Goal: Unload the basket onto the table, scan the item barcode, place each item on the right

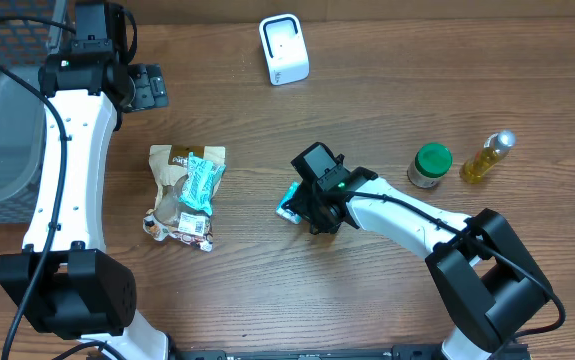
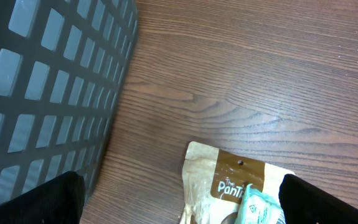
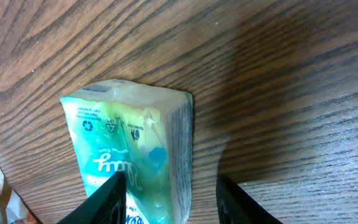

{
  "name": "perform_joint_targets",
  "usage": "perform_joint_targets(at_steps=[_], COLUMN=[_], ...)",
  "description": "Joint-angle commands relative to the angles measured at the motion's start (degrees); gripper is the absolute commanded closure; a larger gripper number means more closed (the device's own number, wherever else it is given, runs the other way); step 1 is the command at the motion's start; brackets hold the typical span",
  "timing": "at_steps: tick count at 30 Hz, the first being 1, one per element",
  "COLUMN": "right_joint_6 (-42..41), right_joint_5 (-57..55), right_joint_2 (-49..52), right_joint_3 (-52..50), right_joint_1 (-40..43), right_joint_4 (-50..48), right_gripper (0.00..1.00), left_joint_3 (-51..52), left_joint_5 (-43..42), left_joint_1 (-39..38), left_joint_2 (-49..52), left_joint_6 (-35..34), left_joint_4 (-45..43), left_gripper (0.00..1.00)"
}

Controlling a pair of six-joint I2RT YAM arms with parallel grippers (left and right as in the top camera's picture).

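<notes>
Tissue packet (image 3: 129, 149): table centre, not yet pinched in right gripper (image 3: 169, 202). Left gripper (image 1: 149, 86): far left, jaws wide, empty. Step in hand: grip it, lift level, carry to white scanner (image 1: 284, 48) at far side, present barcode face squarely to its window.

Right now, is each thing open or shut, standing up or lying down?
left gripper, wide open, holding nothing.
right gripper, fingers either side of the teal packet; not gripping it yet.
snack bag, lying flat, with a blue packet on top.
scanner, standing upright.
jar, lid on.
oil bottle, cap on.
</notes>
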State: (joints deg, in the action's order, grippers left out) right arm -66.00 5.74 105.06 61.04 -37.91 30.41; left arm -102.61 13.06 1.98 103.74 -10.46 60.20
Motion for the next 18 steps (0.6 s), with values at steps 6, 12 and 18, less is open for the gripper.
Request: perform_joint_targets(at_steps=[6,12,18], right_joint_6=[-0.22,-0.22,-0.22], right_joint_5=[-0.13,-0.59,-0.79], right_joint_2=[-1.77,-1.75,-1.75], right_joint_3=[-0.83,-0.83,-0.96], right_joint_1=[-0.35,-0.35,-0.35], right_joint_4=[-0.35,-0.35,-0.39], right_gripper=[0.57,0.57,0.57], left_joint_3=[-1.05,-1.05,-1.05], left_joint_5=[0.39,0.39,0.39], left_joint_1=[-0.13,-0.13,-0.13], left_joint_2=[-0.87,-0.87,-0.87], left_joint_6=[0.81,0.81,0.79], left_joint_4=[-0.07,-0.07,-0.07], left_gripper=[0.00,0.01,0.01])
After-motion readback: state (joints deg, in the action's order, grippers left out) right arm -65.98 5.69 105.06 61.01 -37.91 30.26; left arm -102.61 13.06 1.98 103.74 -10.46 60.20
